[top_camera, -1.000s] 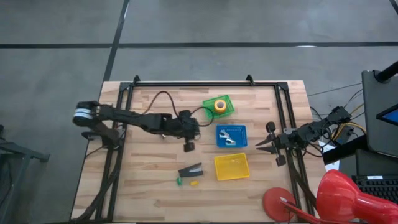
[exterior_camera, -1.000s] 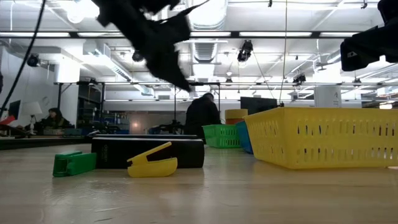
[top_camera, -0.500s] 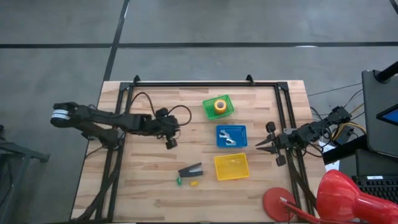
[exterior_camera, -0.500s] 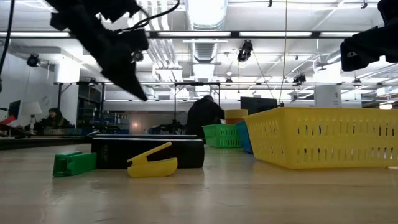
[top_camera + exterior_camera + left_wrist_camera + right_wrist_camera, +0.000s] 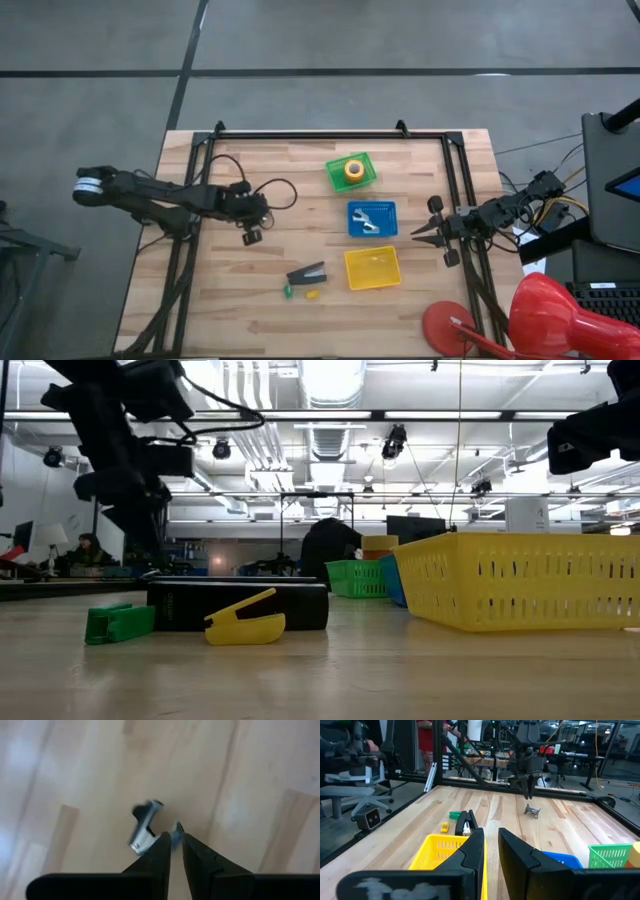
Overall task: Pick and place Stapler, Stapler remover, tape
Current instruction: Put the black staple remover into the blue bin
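The dark stapler (image 5: 307,273) lies flat on the wood near the table's near edge, left of the yellow bin; in the low view the stapler (image 5: 240,605) is long and black. The tape (image 5: 352,170), orange-yellow, sits in the green bin. A small dark and silver staple remover (image 5: 143,827) lies on the bare wood just beyond my left gripper (image 5: 175,836), which is slightly open; in the right wrist view the remover (image 5: 532,810) is just below the left gripper's tips. My left gripper (image 5: 250,237) hovers left of the table's middle. My right gripper (image 5: 420,232) is slightly open and waits near the right edge.
A blue bin (image 5: 372,206) with a small silver-white thing inside and a yellow bin (image 5: 372,268) stand right of centre. A green bit (image 5: 288,291) and a yellow bit (image 5: 312,295) lie beside the stapler. A black frame rail (image 5: 330,134) runs along the far edge.
My left arm has drawn back toward the table's left edge, its gripper travelling from just left of the blue bin to left of the table's middle. The stapler, the bins and my right arm have stayed put.
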Controlling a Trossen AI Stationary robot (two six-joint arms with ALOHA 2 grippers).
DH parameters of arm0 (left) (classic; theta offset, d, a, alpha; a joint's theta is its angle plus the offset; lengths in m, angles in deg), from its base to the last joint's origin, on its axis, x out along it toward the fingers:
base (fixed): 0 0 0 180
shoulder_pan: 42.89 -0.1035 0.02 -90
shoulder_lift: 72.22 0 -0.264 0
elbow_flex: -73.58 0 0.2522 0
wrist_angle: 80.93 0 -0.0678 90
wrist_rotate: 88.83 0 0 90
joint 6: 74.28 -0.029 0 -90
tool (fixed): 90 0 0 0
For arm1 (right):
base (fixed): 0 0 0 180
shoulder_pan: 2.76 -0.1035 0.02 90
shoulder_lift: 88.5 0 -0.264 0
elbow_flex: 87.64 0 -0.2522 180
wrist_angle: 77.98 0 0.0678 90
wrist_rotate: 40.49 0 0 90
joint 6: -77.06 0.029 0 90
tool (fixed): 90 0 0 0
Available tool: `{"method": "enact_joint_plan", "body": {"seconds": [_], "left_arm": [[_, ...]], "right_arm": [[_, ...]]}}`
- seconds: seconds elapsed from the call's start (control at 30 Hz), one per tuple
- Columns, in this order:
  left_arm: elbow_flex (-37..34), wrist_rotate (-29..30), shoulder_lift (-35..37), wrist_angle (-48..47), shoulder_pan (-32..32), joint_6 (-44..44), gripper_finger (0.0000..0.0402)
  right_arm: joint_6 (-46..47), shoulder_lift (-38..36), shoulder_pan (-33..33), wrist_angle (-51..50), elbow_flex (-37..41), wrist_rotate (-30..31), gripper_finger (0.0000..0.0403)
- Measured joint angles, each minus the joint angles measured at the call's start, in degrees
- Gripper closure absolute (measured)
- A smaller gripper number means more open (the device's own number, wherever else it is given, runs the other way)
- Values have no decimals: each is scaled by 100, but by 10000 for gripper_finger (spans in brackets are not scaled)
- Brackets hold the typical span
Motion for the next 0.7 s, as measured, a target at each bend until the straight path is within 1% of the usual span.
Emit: {"method": "enact_joint_plan", "body": {"seconds": [0.13, 0.23, 0.37, 0.47, 0.53, 0.7], "left_arm": [[0, -290, -76, -90, 15, -27, 343], [0, -327, -146, -93, 33, -80, 328], [0, -201, -300, -138, 33, -350, 296], [0, -63, -405, -226, 33, -662, 282], [0, 88, -459, -178, 35, -727, 279], [2, 59, -657, -83, 35, -824, 281]], "right_arm": [[4, 2, -1, 0, 0, 0, 351], [-4, 2, -2, 2, 0, 0, 351], [-4, 2, -1, 0, 0, -1, 351], [6, 2, -1, 0, 0, -1, 351], [-4, 2, -1, 0, 0, -1, 351], [-4, 2, -1, 1, 0, 0, 351]]}}
